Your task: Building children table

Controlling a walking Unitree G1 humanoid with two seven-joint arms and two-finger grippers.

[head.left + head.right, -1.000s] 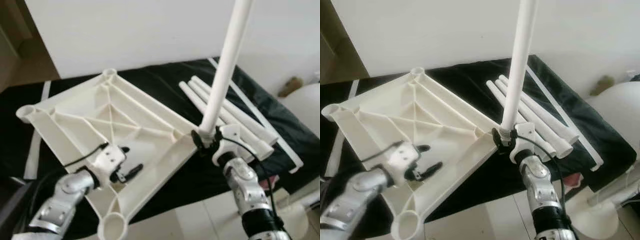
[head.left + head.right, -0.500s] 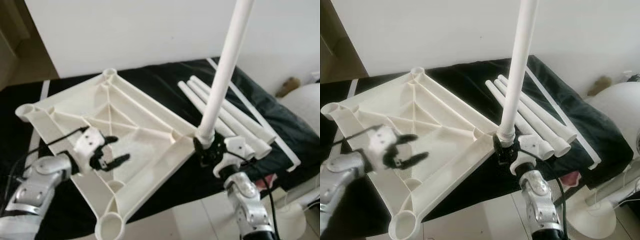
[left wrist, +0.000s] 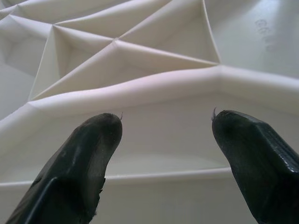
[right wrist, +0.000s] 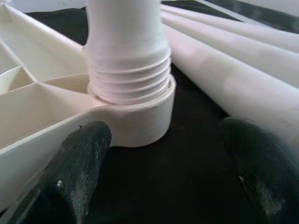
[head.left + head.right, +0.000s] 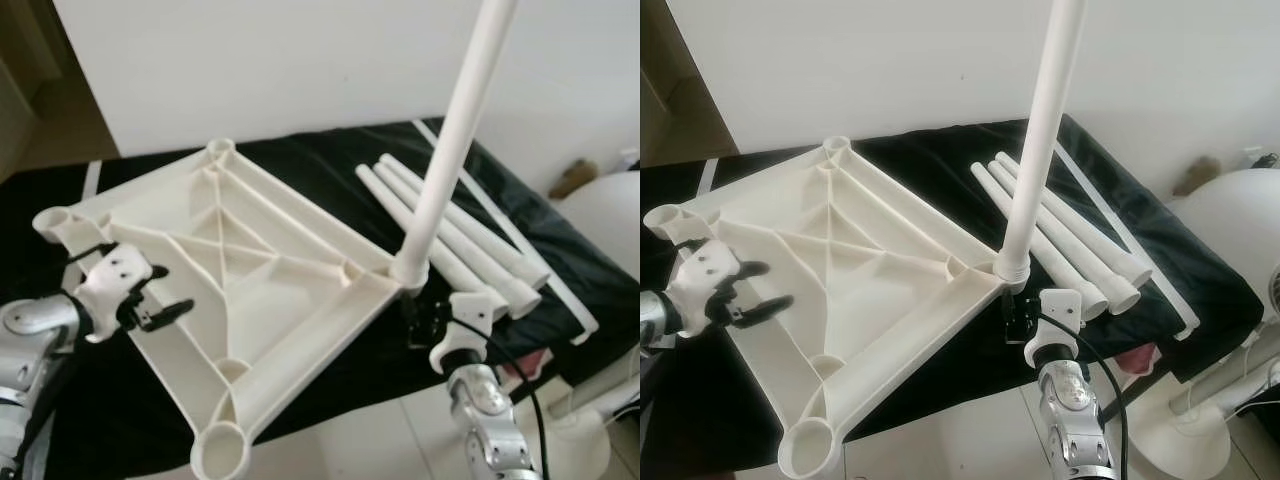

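Withdrawn since a second ago: right gripper [image 5: 1012, 318], formerly clamped on the foot of the upright leg [image 5: 1038, 146], now backed off below the socket corner, fingers [image 4: 77, 163] spread wide, holding nothing. Left gripper [image 5: 158, 297] likewise shifted from the middle of the tabletop to its left edge, fingers [image 3: 81, 161] parted, empty, poised just over a rib.

Largest to smallest:

Black cloth [image 5: 300, 160] spread over the work surface, carrying all parts.

White wall [image 5: 890, 60] behind.

Upturned tabletop [image 5: 870, 270], cream plastic, ribbed underside up, lying diagonally on the cloth; round sockets at its corners. Faint moulded marking seen in the left wrist view, not legible.

Upright leg standing free in the right-hand corner socket [image 4: 140, 119], several turns of thread exposed above the socket rim in the right wrist view.

Spare legs [image 5: 470, 245], white tubes, lying side by side on the cloth just beside the seated leg, to the robot's right.

Thin white strip [image 5: 510, 235] lying along the cloth beyond the spare legs.

White rounded object [image 5: 1235, 220] off the right edge of the cloth; identity not determinable.

No brands or readable writing.
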